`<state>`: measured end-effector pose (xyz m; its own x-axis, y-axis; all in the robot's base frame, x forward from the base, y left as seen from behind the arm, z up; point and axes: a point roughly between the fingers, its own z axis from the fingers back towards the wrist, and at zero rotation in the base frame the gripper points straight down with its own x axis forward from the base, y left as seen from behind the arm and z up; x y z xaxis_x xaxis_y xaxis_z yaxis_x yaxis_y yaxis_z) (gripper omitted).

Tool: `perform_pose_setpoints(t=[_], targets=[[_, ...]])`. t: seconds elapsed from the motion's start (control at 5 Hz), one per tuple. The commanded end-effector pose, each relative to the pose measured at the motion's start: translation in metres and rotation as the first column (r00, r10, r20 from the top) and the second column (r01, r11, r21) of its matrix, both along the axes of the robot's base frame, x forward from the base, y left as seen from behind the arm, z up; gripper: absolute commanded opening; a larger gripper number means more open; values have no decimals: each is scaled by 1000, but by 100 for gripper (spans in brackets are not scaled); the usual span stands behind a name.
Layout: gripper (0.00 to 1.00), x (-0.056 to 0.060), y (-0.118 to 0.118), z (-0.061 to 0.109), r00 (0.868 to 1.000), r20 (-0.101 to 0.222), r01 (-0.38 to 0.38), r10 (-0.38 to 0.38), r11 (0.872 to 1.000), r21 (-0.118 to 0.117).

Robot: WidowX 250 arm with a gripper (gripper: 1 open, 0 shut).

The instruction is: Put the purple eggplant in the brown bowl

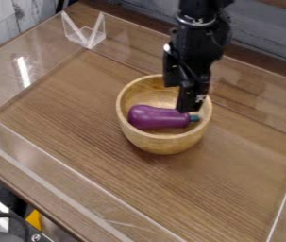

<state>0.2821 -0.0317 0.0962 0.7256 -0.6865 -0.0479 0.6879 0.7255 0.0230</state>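
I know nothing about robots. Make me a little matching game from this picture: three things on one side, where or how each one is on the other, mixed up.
Things:
1. eggplant
2. bowl
3. tool

Descriptions:
a. open, above the bowl's right rim
b. standing on the wooden table
c. lying inside the bowl

Pairs: 1-c, 2-b, 3-a
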Motion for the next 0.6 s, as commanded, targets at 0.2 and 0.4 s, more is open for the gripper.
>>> perform_pose_setpoints(t=[0.2, 0.4], targets=[[100, 14, -5, 7, 996, 51, 72, -71, 997, -18], [100, 12, -6, 10, 999, 54, -5, 6, 1000, -24]])
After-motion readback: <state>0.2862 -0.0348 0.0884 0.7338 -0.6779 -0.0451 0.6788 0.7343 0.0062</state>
